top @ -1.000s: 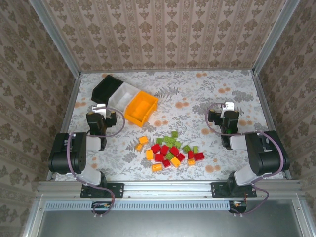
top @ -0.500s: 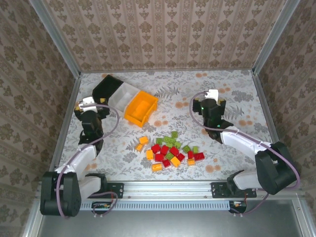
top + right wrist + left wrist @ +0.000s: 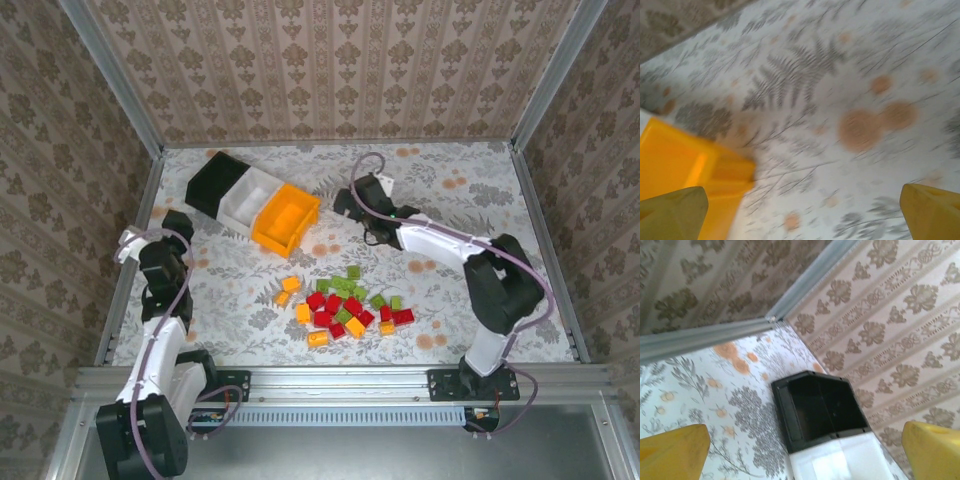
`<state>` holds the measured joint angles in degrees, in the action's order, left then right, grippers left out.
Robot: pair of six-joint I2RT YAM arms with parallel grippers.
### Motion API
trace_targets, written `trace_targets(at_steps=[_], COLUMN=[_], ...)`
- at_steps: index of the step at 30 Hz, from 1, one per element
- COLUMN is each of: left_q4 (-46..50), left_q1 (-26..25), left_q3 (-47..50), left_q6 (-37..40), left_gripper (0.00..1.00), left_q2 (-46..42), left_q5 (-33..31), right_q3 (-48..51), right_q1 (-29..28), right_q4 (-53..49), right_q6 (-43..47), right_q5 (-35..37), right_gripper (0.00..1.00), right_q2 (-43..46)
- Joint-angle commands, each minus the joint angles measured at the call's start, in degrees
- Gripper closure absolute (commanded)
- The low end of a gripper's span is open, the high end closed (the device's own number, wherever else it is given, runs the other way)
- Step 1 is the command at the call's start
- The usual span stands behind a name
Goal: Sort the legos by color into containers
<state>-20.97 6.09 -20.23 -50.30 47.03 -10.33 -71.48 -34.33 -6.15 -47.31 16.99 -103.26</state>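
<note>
Blocks: small red, orange and light-green plastic lego blocks [image 3: 345, 305] are scattered in one loose cluster on the floral-patterned table [image 3: 470, 190], toward its front, well apart from the bins.
Bins: a black open-topped rectangular plastic bin [image 3: 208, 183], a white one [image 3: 243, 203] and an orange one [image 3: 283, 220] are set touching in a slanted row at the back left, the orange nearest the blocks.
Left gripper [image 3: 801, 450]: is held by the table's left edge and aimed at the black bin; its yellow fingertips [image 3: 670, 450] are spread wide, with nothing gripped.
Right gripper [image 3: 802, 210]: is stretched out just beside the orange bin; its jaws are parted wide and nothing is held. The wrist view is blurred.
</note>
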Motion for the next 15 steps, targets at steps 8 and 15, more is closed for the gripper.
trace_targets(at_steps=[8,15], left_q4=[15.4,18.2], left_q1=[-1.6,-5.1], left_q3=[-9.2,-9.9], left_q6=[-1.7,-0.1], left_gripper=[0.1,0.14], left_q2=[-0.6,-0.2], left_q5=[11.6,12.8], right_q3=[-21.7,-32.6], right_q1=[-6.5,-6.8], right_q4=[-13.4,-25.0], right_q6=[-13.1,-13.1], right_q5=[-5.8,-5.2], right_gripper=[0.07,0.3], right_q2=[-17.1,-24.7])
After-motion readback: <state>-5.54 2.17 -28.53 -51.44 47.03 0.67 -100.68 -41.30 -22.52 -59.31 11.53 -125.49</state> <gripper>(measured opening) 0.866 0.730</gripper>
